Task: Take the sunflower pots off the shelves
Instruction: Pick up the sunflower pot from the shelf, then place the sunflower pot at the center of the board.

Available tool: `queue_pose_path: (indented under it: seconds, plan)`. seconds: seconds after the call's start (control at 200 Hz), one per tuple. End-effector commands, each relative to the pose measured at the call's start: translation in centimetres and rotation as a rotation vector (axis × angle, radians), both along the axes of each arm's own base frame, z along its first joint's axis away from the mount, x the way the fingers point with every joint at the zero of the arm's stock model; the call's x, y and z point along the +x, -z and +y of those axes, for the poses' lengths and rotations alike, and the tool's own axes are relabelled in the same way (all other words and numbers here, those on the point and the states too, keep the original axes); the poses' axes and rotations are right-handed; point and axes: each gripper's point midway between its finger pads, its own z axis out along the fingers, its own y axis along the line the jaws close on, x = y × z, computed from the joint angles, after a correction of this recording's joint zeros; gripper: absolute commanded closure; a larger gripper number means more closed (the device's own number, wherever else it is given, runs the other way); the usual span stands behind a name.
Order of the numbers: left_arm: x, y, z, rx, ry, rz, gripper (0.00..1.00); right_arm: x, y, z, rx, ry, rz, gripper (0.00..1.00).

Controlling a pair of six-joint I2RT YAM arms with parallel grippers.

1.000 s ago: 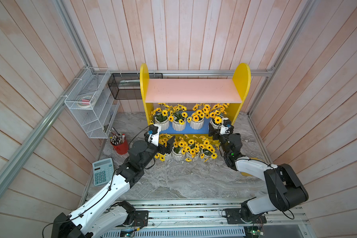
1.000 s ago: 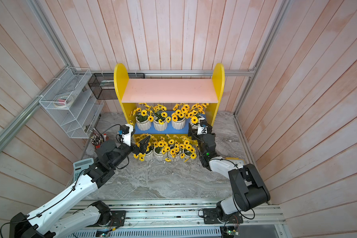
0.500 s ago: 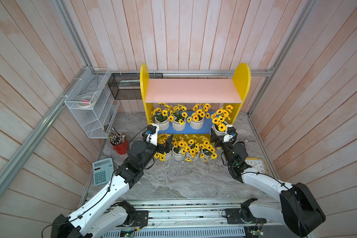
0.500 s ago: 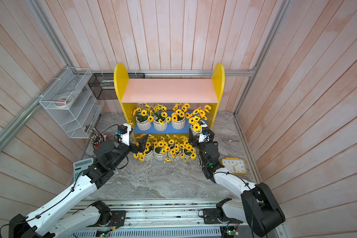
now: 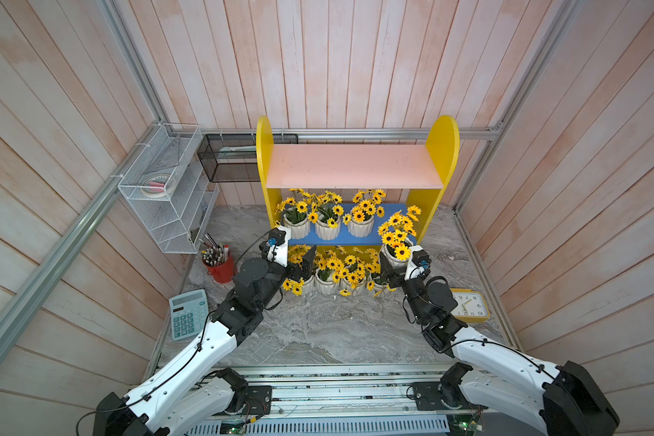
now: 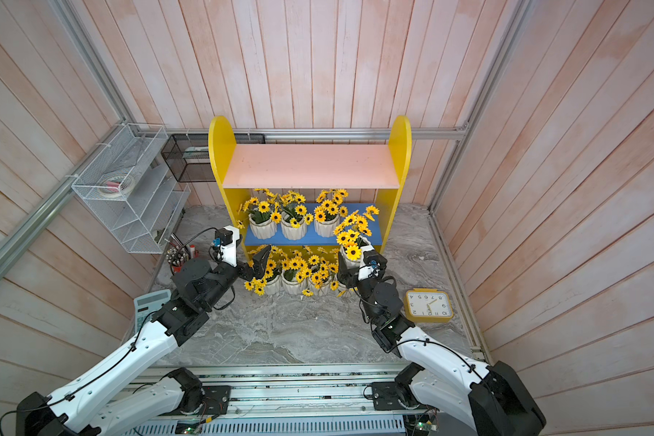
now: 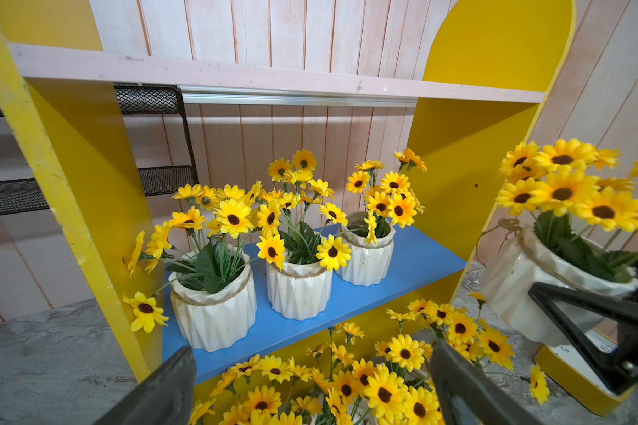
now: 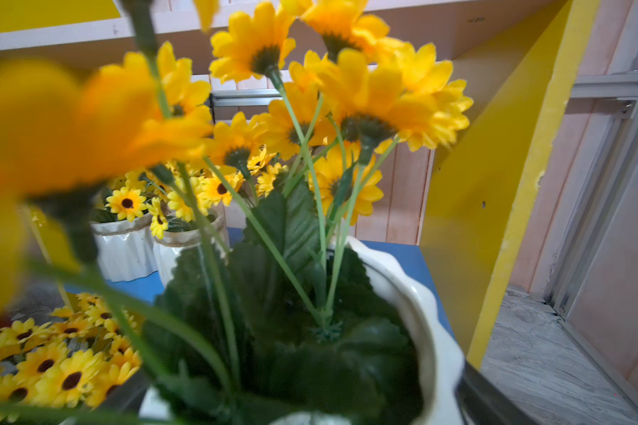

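Left gripper [image 5: 302, 264] spread, empty, low by the shelves [image 5: 444, 151], left side; three sunflower pots [image 5: 327, 228] on blue board [image 5: 355, 241], more bunched beneath it; right gripper [image 5: 398, 266] pinching one pot [image 5: 390, 259], raised in front of the board's right end

Three sunflower pots [image 7: 299, 290] stand upright in a row on the blue lower board [image 7: 413, 265] of the shelves [image 7: 89, 184]. Left gripper [image 7: 312, 349]: jaws spread wide, short of the pots. Fourth pot [image 7: 523, 283] is off the board, beside the yellow side panel [image 7: 457, 176], clamped in the right gripper [image 7: 608, 287]. More sunflowers [image 7: 402, 368] crowd below the board.
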Motion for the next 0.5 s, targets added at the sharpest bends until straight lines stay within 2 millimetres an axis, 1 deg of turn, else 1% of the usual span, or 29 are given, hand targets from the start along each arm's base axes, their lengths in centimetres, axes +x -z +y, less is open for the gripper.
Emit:
queue_pose_path:
  seconds: [0.0,0.035,0.11,0.16,0.21,0.265,0.365,0.43,0.495]
  plan:
    - [0.1,-0.2,0.6,-0.017,-0.034,-0.001,0.0,-1.5,-1.3,0.7,0.036,-0.022,-0.036,1.0]
    - [0.3,-0.2,0.9,-0.02,-0.056,0.008,0.0,-2.0,-1.0,1.4,0.039,-0.045,-0.024,1.0]
    - [0.6,-0.2,1.9,-0.114,-0.124,0.084,0.0,-3.5,-0.5,2.9,0.039,-0.094,-0.02,1.0]
    - [0.4,-0.4,2.2,-0.157,-0.135,0.114,0.0,-4.5,-0.2,3.9,0.047,-0.13,-0.024,1.0]
    - [0.0,-0.2,2.6,-0.194,-0.146,0.142,0.0,-5.5,0.0,5.1,0.052,-0.17,-0.032,1.0]
    - [-0.5,0.4,3.3,-0.229,-0.17,0.164,0.0,-6.5,0.4,6.4,0.048,-0.203,-0.039,1.0]
    - [-1.5,1.9,5.0,-0.252,-0.229,0.186,0.0,-8.3,1.0,9.5,0.022,-0.287,-0.064,1.0]
    - [-2.2,3.0,6.3,-0.249,-0.277,0.203,0.0,-9.3,1.9,11.5,0.013,-0.347,-0.07,1.0]
    - [-3.0,3.7,7.4,-0.251,-0.307,0.213,0.0,-10.1,2.7,13.5,0.015,-0.405,-0.071,1.0]
